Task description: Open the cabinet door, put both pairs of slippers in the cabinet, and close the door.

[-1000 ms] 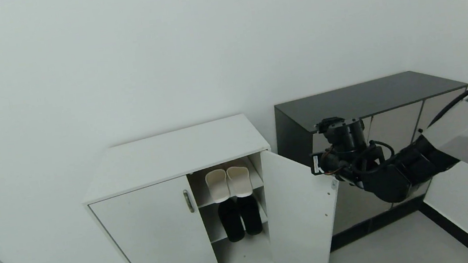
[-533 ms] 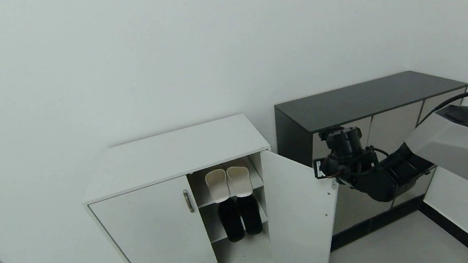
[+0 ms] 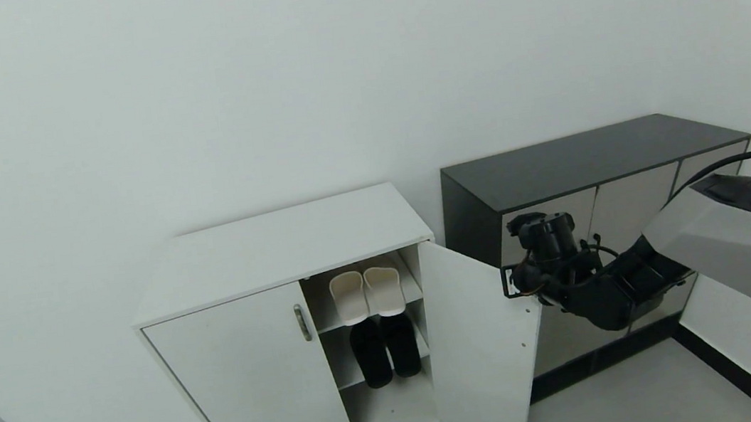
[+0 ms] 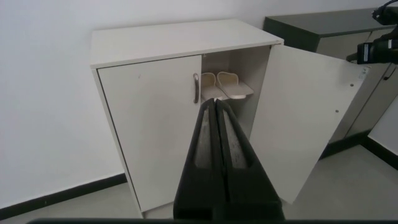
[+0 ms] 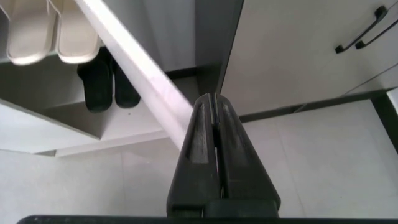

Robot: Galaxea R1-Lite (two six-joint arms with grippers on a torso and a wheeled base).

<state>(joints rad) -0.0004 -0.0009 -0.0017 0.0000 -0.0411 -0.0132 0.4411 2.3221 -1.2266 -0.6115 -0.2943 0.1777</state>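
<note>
Since the earlier frame the right tool (image 3: 512, 282) has dropped nearer the free edge of the open door (image 3: 481, 341). The left tool (image 4: 216, 107), fingers together, faces the cabinet (image 3: 280, 248). Left of the right tool, beige slippers (image 3: 366, 294) lie shelved above black slippers (image 3: 385, 349), long axes front-to-back. The right tool, pinched closed, should push the door's outer face along its hinge arc.

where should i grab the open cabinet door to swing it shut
Free vertical edge of the door, from the outer face on the robot's right: it stands swung wide, that edge gives most leverage, and the right gripper sits there.
</note>
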